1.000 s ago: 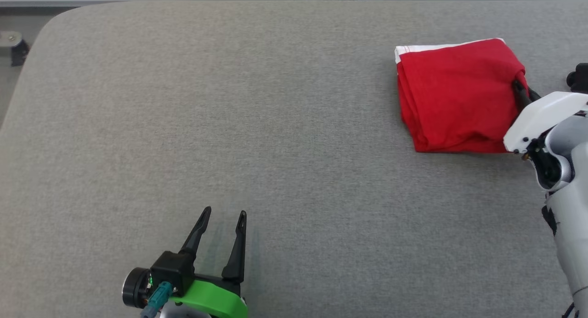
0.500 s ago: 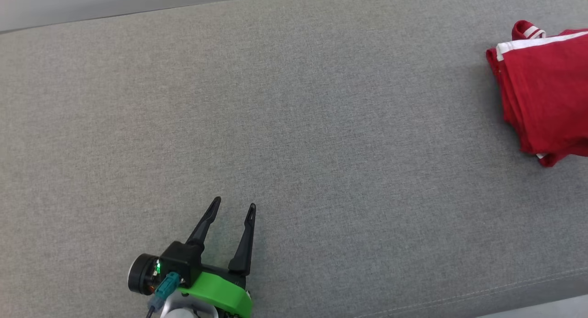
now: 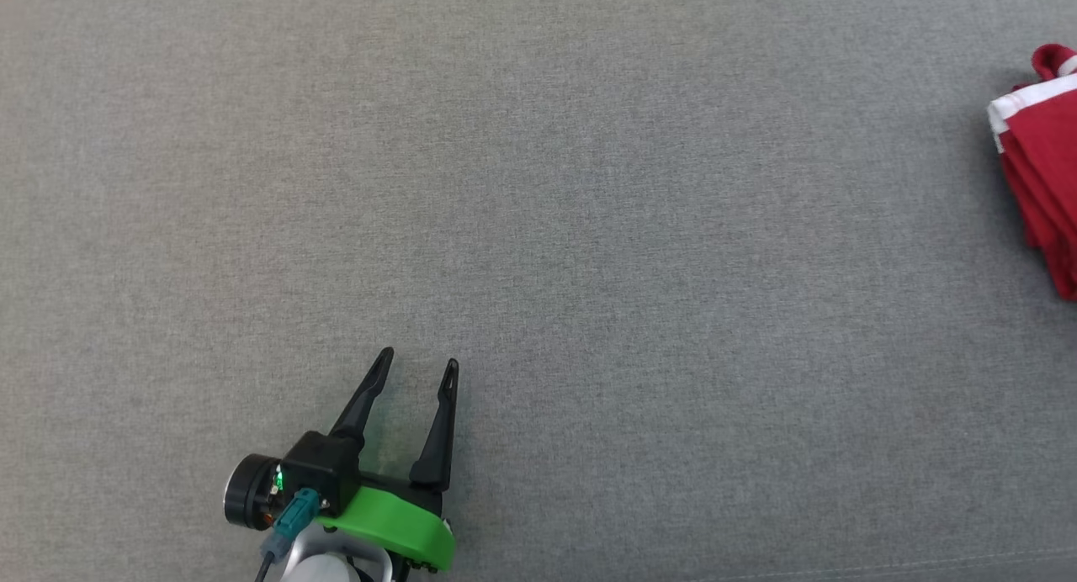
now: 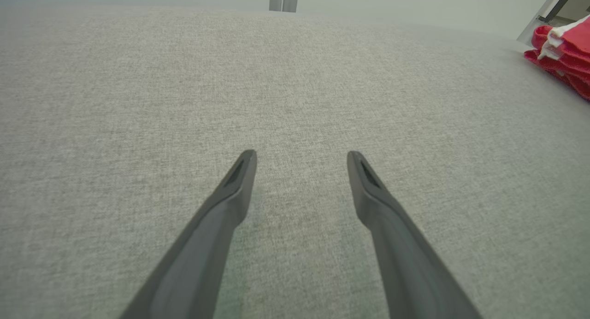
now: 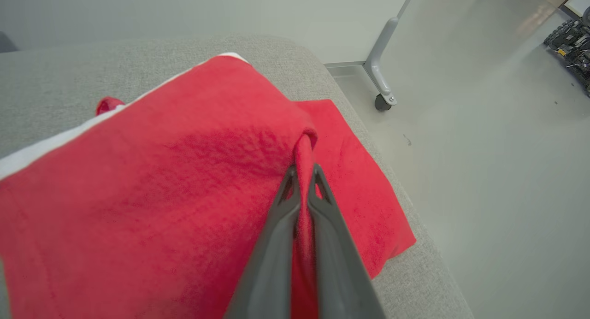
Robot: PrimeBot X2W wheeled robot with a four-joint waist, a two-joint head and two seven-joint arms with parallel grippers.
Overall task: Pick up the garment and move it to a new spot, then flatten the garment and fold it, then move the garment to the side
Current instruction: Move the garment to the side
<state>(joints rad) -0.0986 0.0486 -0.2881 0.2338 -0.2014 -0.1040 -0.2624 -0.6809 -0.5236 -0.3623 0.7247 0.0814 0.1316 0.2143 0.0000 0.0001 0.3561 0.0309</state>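
1. Garment [image 5: 161,194] — red, folded, with a white band [image 5: 27,157] along one edge — lies on the grey table [image 5: 55,74], and my right claw [image 5: 303,169] has hold of it.
2. That claw's two fingers are pressed nearly together on a raised ridge of the red cloth. The ridge runs up between them and curls over just past their tips.
3. To the left of the right claw the cloth spreads broad and fairly smooth. To its right a lower layer lies flat, reaching close to the table's rounded edge.
4. Beyond that claw and to its right, off the table, I see pale floor [image 5: 484,171] and a grey caster leg [image 5: 380,86].
5. My left claw [image 3: 418,359] is well apart from the garment, which sits far off to that claw's right and a little ahead of it, cut by the edge of the head view.
6. Its fingers stand apart — bare table fabric shows in the gap and stretches ahead of the tips.
7. I cannot tell whether the left claw touches the table or hangs just above it.
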